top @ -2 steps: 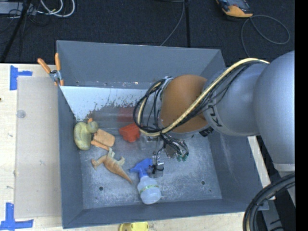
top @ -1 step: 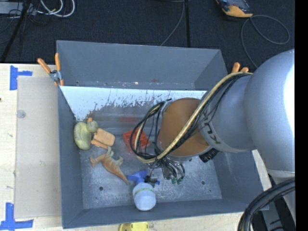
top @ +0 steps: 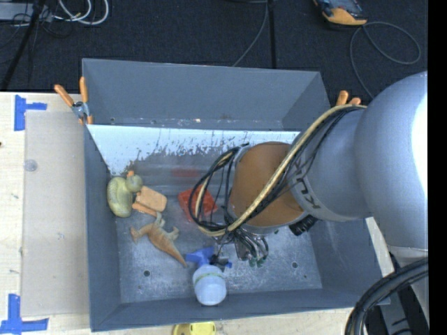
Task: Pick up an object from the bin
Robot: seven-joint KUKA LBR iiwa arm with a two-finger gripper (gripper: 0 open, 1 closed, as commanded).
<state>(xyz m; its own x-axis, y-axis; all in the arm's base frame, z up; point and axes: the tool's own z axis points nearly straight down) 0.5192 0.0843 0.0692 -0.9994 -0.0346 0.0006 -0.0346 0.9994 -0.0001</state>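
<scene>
Near wall: grey metal bin [top: 279, 300], seen from above, its loose contents gathered in the left and middle of the floor.
Item 1: white rounded plastic bottle-shaped thing [top: 209, 285], lying on the floor against the near wall, about midway along it.
Item 2 (nearest the claw): small blue plastic piece [top: 201, 257], just behind the white thing and just left of the claw.
Claw: claw [top: 244, 248], set low over the floor's near middle, beneath the orange wrist cover [top: 262, 187] and looped black cables [top: 208, 187]; whether it is open or closed cannot be told.
Item 3: tan plastic dinosaur figure [top: 162, 237], lying on its side left of the blue piece, apart from the claw.
Item 4: red crumpled thing [top: 187, 201], mid-floor, partly hidden behind the cables.
Item 5: orange-tan oblong block [top: 151, 202], touching the figure listed next.
Item 6: yellow-green soft rounded figure [top: 120, 196], at the foot of the left wall.
Arm: silver robot arm [top: 391, 159], entered from the right.
</scene>
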